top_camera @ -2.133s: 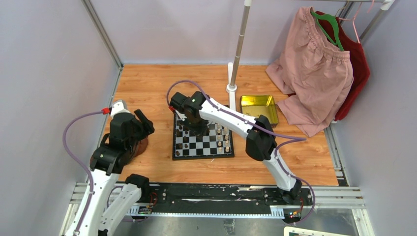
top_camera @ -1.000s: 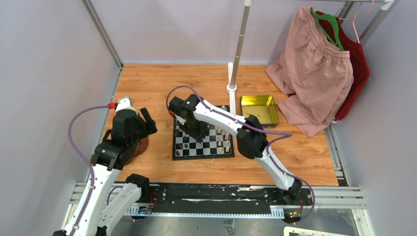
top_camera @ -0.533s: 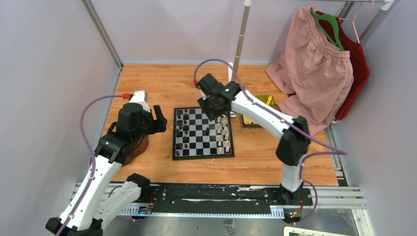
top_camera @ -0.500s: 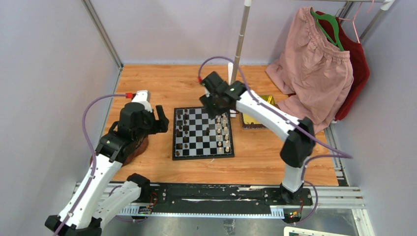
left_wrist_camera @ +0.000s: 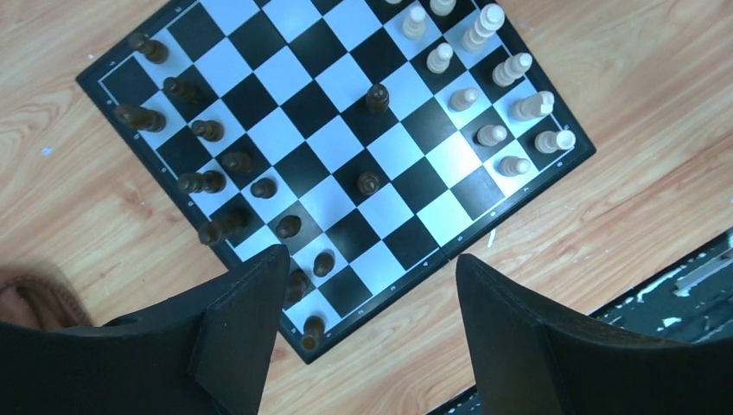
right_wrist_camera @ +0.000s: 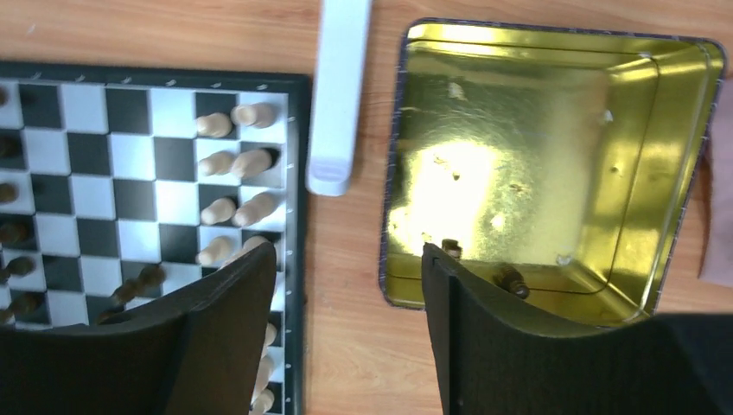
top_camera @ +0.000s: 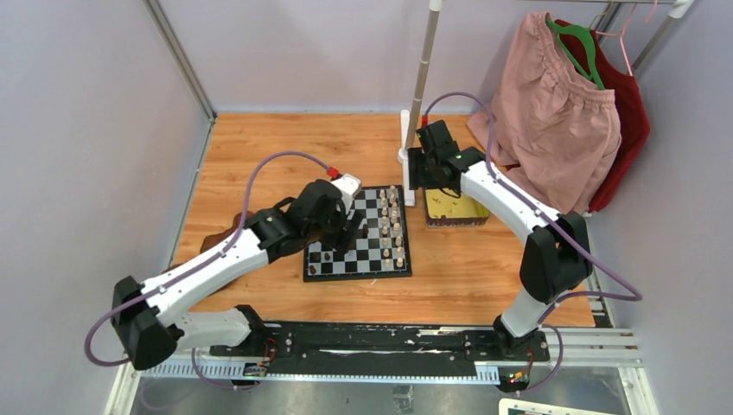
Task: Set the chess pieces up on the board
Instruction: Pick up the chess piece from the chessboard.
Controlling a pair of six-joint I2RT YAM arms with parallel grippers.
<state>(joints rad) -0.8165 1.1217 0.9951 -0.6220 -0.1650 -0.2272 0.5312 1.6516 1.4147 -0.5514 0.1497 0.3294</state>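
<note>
EDITOR: Where do the pieces stand?

PHOTOGRAPHER: Mostly on the board (top_camera: 359,275), mid-desk (top_camera: 259,147). Cream pieces (left_wrist_camera: 493,134) crowd its right edge and dark pieces (left_wrist_camera: 207,130) its left. Two dark strays (left_wrist_camera: 368,181) sit alone on centre squares. Two more dark figures (right_wrist_camera: 512,278) are off the board, against the near wall of the gold tray (right_wrist_camera: 553,112) just to its right.

EDITOR: And the tools?

PHOTOGRAPHER: Both are spread wide and empty. The left tool (left_wrist_camera: 370,259) hangs above the board's left half, with the strays ahead of it, in line with the gap between its fingers. The right tool (right_wrist_camera: 346,259) hovers over the strip of desk between board and tray, and the tray figures sit just off its right finger.

EDITOR: Whose move, would you say?

PHOTOGRAPHER: The right arm is nearer the tray pair, though it would need to shift rightward first. Whether those two stand upright or lie toppled is too small to tell.
</note>
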